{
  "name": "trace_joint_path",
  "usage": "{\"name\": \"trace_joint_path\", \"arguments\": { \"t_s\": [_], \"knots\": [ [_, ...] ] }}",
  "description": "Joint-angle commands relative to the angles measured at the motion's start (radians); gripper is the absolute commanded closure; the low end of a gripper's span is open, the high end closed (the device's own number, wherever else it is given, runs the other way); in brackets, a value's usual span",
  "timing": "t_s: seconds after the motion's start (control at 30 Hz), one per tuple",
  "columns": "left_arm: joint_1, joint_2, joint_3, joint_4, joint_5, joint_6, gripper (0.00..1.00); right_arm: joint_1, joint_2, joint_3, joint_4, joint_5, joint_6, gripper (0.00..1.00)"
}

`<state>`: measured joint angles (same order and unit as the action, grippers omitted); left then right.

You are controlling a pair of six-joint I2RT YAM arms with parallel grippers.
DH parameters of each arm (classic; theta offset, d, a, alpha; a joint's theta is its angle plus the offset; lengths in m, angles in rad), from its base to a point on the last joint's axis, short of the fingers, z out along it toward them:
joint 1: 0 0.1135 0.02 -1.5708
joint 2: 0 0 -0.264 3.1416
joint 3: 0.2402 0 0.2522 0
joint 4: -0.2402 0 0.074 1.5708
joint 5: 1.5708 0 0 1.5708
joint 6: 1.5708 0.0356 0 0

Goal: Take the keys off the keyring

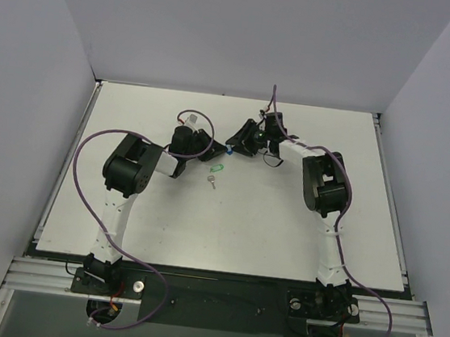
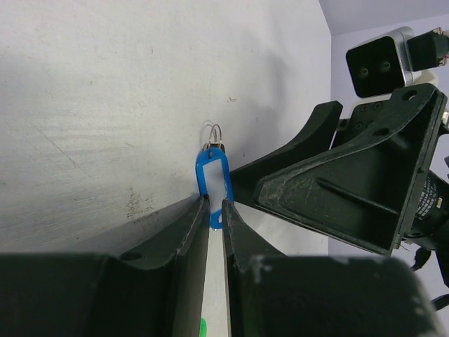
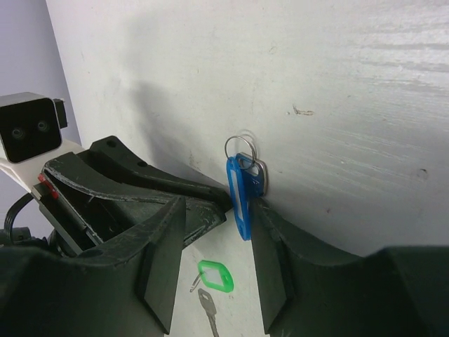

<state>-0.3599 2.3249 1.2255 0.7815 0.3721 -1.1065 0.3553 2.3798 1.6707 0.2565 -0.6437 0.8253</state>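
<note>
The left claw clenches the blue tag by its near end, ring pointing straight away from it, while the right claw, released, brackets the tag from opposite.

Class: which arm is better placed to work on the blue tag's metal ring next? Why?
Probably the right. The left hand is shut on the blue tag at its lower end, steadying it; the right hand is open and empty, fingers flanking the tag, near the ring.
</note>
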Motion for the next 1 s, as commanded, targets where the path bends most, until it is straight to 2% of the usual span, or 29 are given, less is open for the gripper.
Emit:
{"name": "trace_joint_path", "arguments": {
  "t_s": [0.0,0.27,0.57,0.8,0.97],
  "knots": [
    [0.006,0.031,0.014,0.030,0.028,0.004,0.76,0.008,0.035,0.026,0.053,-0.036,0.041,0.63],
    [0.012,0.039,0.014,0.059,0.057,-0.001,0.76,0.010,0.052,0.017,0.107,-0.070,0.078,0.68],
    [0.018,0.027,0.002,0.078,0.064,-0.007,0.76,0.007,0.036,0.011,0.007,-0.048,-0.002,0.71],
    [0.019,0.019,-0.006,0.088,0.065,-0.021,0.77,0.004,0.042,0.012,-0.011,-0.045,-0.014,0.82],
    [0.019,0.013,-0.009,0.090,0.070,-0.029,0.77,0.002,0.042,0.017,-0.017,-0.040,-0.017,1.00]
  ]
}}
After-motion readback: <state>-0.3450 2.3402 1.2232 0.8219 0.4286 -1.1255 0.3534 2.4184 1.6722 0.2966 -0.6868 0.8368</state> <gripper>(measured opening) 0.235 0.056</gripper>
